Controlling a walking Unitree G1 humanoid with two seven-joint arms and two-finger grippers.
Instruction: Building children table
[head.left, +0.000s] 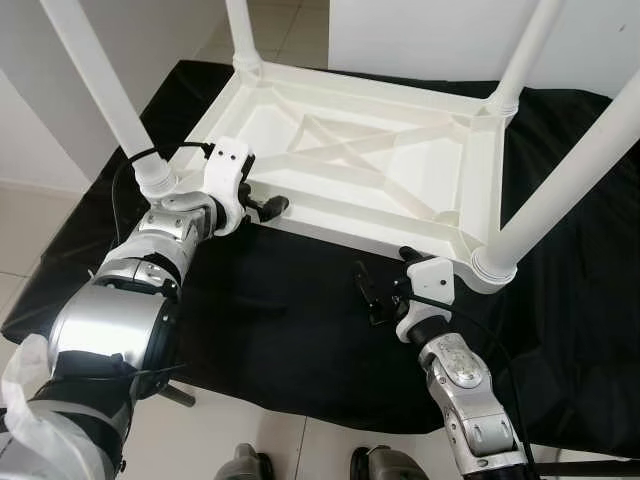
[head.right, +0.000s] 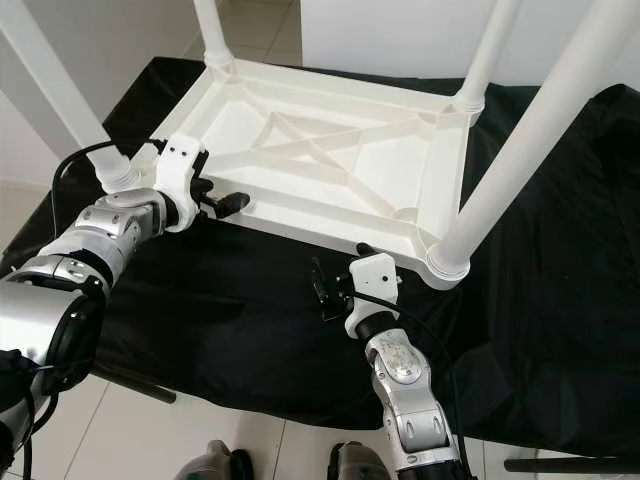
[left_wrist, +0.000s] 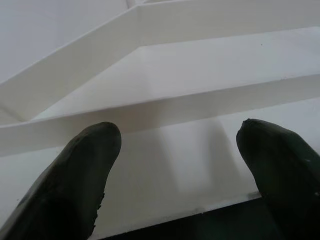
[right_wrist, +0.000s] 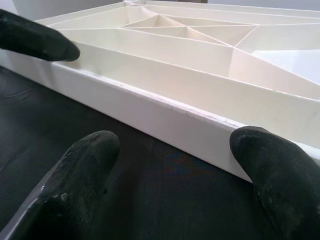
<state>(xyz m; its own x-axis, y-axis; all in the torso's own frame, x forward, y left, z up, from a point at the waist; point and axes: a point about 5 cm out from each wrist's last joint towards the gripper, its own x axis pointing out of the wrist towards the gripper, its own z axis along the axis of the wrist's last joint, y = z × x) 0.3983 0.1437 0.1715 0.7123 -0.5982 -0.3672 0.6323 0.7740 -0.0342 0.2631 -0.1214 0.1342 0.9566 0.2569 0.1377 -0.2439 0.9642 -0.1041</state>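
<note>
The white children's table lies upside down on a black cloth, its four legs cut off by the frame. The left gripper is at the table's near rim, fingers spread — possibly touching it. The right gripper hovers just before that rim, fingers apart — holding nothing.

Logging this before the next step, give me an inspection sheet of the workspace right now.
Surface: black cloth spread over a work table.
Job's things: white table lying upside down on the cloth, four legs fitted and pointing up.
Clutter: nothing seen.
End effectors: left end effector open, at the table's near rim by the left corner; right end effector open, over the cloth just short of the near rim.
Cables: black cable looping at the left wrist; another along the right forearm.
Surroundings: light tiled floor, white wall behind.
</note>
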